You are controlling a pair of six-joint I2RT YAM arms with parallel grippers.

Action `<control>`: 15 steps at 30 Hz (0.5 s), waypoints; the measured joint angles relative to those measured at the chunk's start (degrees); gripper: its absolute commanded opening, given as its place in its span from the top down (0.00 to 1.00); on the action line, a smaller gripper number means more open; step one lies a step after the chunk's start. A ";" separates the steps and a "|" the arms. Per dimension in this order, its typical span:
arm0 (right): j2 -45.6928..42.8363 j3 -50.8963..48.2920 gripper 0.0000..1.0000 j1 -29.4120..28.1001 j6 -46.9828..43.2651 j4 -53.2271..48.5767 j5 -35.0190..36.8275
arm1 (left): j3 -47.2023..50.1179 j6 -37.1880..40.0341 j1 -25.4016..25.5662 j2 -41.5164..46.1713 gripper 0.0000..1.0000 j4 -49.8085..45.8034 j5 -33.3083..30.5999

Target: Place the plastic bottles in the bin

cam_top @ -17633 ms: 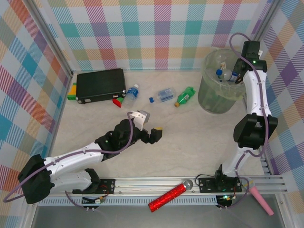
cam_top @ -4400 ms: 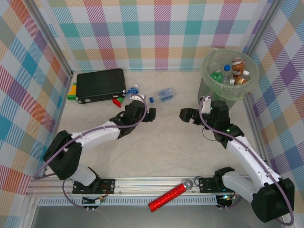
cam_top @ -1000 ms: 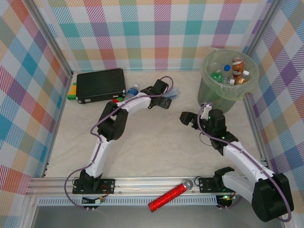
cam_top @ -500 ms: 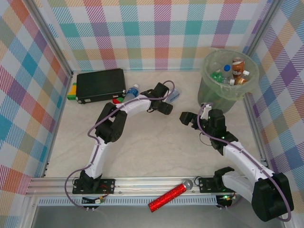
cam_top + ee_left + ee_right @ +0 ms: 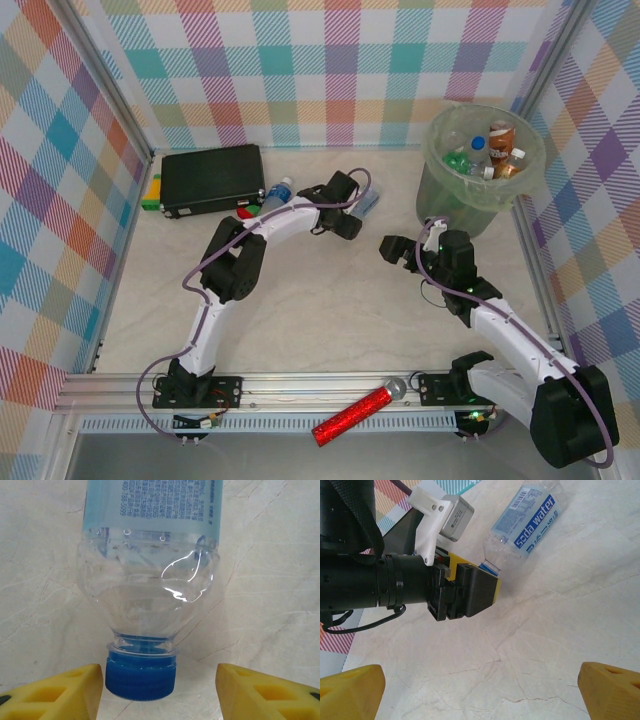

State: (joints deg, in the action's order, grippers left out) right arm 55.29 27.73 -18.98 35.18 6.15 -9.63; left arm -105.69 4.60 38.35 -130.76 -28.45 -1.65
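A clear plastic bottle [image 5: 150, 555] with a pale blue label and a blue cap [image 5: 141, 677] lies on the table; in the top view this bottle [image 5: 368, 201] lies left of the bin. My left gripper [image 5: 160, 682] is open, its yellow fingers [image 5: 60, 695] flanking the cap; the left one is close to it and the right one stands clear. A second, white-capped bottle [image 5: 278, 190] lies by the black case. The pale-green bin [image 5: 440, 195] at the back right holds several bottles [image 5: 497, 135]. My right gripper [image 5: 400, 250] is open and holds nothing, facing the left gripper [image 5: 470, 592] and the labelled bottle [image 5: 530, 522].
A black rectangular case [image 5: 212, 180] lies at the back left with coloured blocks [image 5: 150, 192] beside it. A red glittery tube [image 5: 352, 415] rests on the front rail. Checked walls close in the table on three sides.
The left gripper's fingers have drawn closer together around the bottle's cap, and the wrist has moved far across and down. The right arm has moved away from the bin and down, and its gripper has opened.
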 measured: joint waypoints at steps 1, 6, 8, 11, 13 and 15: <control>0.00 0.00 0.01 0.00 0.00 0.00 0.02 | -0.11 -0.02 0.00 -0.02 0.40 -0.02 -0.22; 0.00 0.00 0.01 -0.02 0.00 -0.20 0.02 | -3.06 0.02 0.00 -1.90 0.43 -0.35 -1.27; 0.00 0.00 0.01 -0.02 0.00 -0.22 0.02 | -3.78 0.17 0.00 -2.82 0.45 -0.37 -1.64; 0.00 0.00 0.01 -0.02 0.00 -0.20 0.02 | -4.11 0.26 0.00 -4.09 0.51 -0.39 -2.08; 0.00 0.00 0.01 0.00 0.00 -0.22 0.02 | -4.11 0.37 0.00 -4.66 0.61 -0.52 -2.34; 0.00 0.00 0.01 0.00 0.00 -0.22 0.02 | -4.11 0.59 -0.02 -4.85 0.70 -0.74 -2.40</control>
State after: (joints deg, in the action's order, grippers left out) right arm 55.29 27.73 -18.98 35.18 5.93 -9.61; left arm -109.80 5.19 38.33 -135.61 -29.19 -4.05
